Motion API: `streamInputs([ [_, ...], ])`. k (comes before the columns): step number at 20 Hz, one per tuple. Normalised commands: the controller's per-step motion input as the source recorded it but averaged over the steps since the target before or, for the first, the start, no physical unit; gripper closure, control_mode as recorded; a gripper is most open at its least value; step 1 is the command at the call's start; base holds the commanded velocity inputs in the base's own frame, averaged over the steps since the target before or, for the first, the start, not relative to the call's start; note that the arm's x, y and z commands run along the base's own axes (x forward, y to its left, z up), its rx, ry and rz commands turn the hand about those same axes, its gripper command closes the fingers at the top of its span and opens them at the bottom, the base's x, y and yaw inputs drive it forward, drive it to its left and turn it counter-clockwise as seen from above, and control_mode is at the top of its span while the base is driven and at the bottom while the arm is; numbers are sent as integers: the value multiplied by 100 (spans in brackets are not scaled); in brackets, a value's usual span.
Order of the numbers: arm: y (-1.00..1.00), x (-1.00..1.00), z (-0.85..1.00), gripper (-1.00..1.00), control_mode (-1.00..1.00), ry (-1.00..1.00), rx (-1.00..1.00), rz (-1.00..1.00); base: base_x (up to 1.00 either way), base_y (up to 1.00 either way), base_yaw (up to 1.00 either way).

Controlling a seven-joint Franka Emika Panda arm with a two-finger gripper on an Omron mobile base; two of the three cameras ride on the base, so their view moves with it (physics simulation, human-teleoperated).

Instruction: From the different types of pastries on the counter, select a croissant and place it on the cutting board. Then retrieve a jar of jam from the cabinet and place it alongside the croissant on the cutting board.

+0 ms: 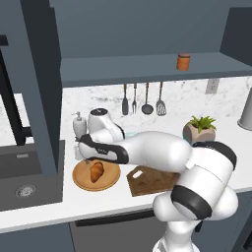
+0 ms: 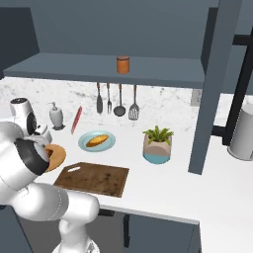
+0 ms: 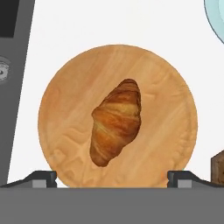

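1. Fingers (image 3: pixel 112 177) of the white arm hang spread wide apart above the round light-wood plate (image 3: pixel 65 109), one dark tip at each lower side of the hand view, gripping nothing.
2. Between those tips, in the middle of the plate, lies the ridged orange-brown croissant (image 3: pixel 116 121), slanted, not touched by either finger.
3. From the left base view the same croissant (image 1: pixel 97 171) sits on the plate (image 1: pixel 81 179) near the front edge of the white speckled table (image 1: pixel 59 206), with the arm's dark-jointed wrist directly over it.
4. Just to the right of the plate lies the rectangular dark brown worn wooden cutting board (image 2: pixel 94 179), flat on the table, with nothing on it.
5. Behind the board, a pale blue round dish (image 2: pixel 85 146) carries the smoother golden-yellow oval bun (image 2: pixel 97 140).
6. Farther right stands a small green plant in a rounded pot (image 2: pixel 157 144).
7. By the backsplash stands a white soap dispenser (image 2: pixel 56 116), and four dark kitchen utensils (image 2: pixel 116 101) hang on the wall.
8. Highest and farthest, the small reddish-brown cylindrical jar of jam (image 2: pixel 122 64) stands upright on the open shelf of the dark grey-blue cabinet (image 2: pixel 163 76).
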Motion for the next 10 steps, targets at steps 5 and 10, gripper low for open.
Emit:
streamInputs([
  [5, -8, 23, -18, -100, -100, 0, 7, 0, 0, 0, 0],
  [10, -3, 21, -23, -100, -100, 0, 2, -2, 0, 0, 0],
])
